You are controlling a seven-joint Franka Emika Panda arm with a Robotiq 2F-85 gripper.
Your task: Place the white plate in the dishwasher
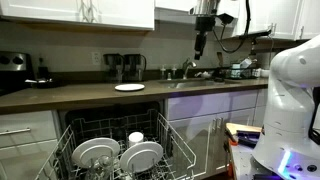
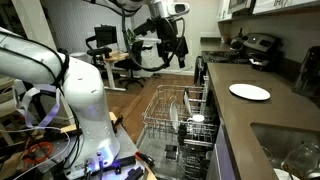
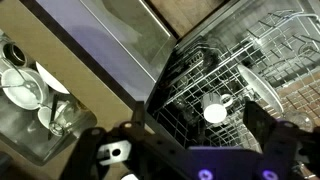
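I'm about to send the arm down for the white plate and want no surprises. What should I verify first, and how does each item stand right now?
1. Gripper open and empty: ok.
2. White plate lying flat on the counter with nothing on it: ok.
3. Dishwasher open with its rack pulled out: ok.
4. Free slot in the rack: cannot tell; other plates and a cup already stand there.
5. Gripper lined up over the white plate: not ok; it hangs high, and the wrist view shows the rack, not the plate.
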